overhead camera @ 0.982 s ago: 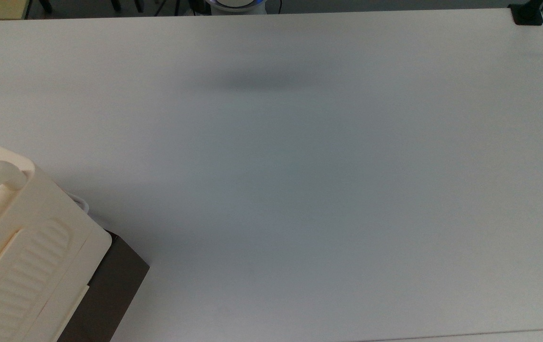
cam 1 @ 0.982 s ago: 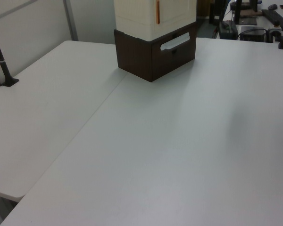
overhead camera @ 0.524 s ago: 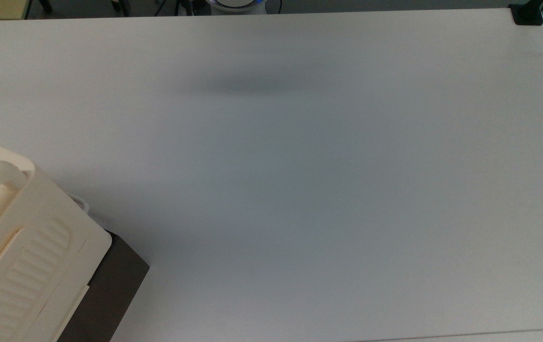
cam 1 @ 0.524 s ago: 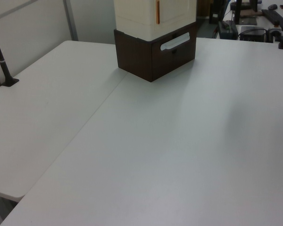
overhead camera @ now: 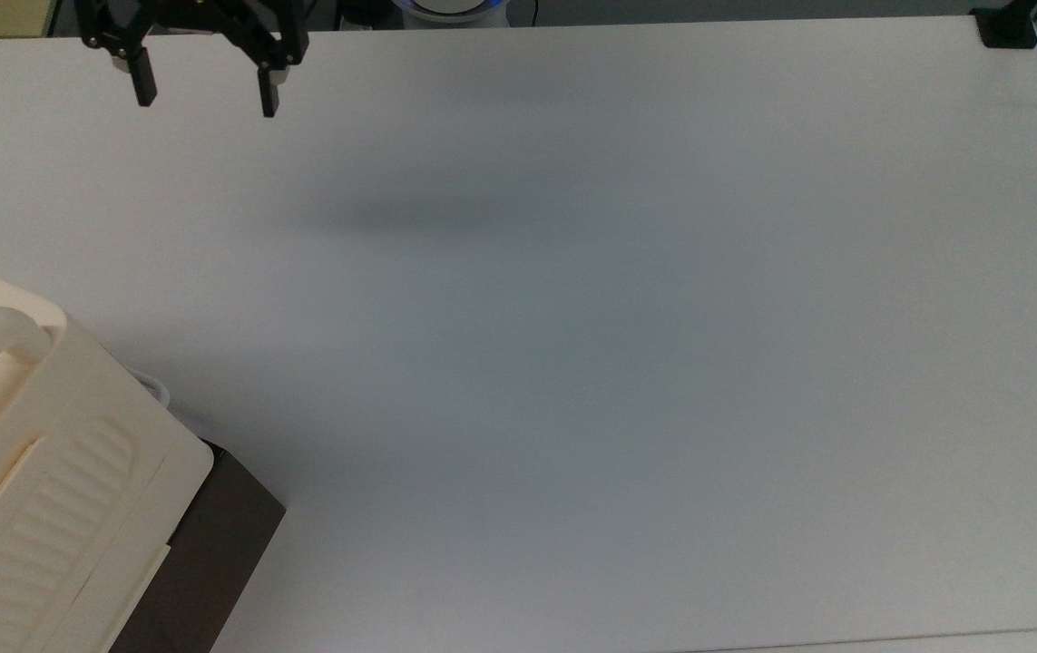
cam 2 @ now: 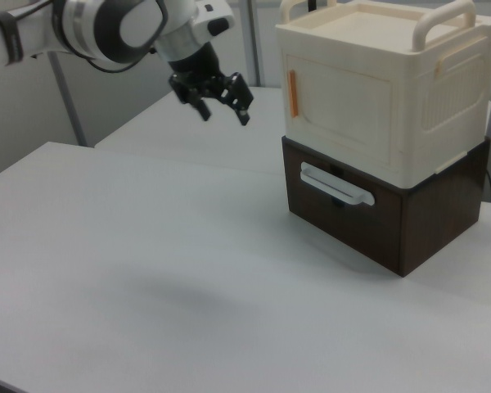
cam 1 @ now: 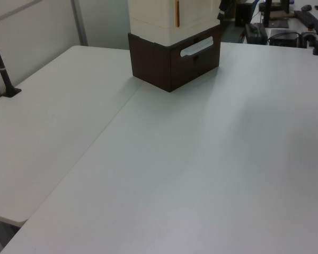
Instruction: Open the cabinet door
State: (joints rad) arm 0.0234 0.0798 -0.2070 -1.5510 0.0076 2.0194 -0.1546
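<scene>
The cabinet [cam 2: 385,131] stands on the white table [cam 2: 147,270], a cream box stacked on a dark brown base [cam 2: 385,221] with a white drawer handle [cam 2: 337,185]; in the top view it sits at the bottom left corner of the table [overhead camera: 572,317], partly cut off by the picture's edge, and in the left view it stands at the table's far edge, near the middle. The cabinet door [cam 2: 337,108] is the flat cream panel on the front of the box, above the drawer, and it lies flush and closed, with an orange strip [cam 2: 292,93] along its edge on the right view's left. Two thick rounded handles [cam 2: 446,18] arch over the top of the box. The gripper [cam 2: 225,111] hangs in the air above the table, well apart from the cabinet, on the right view's left of the door; its two black fingers [overhead camera: 145,88] are spread wide and hold nothing. In the top view the gripper [overhead camera: 207,98] is at the far edge of the table near the top left corner
</scene>
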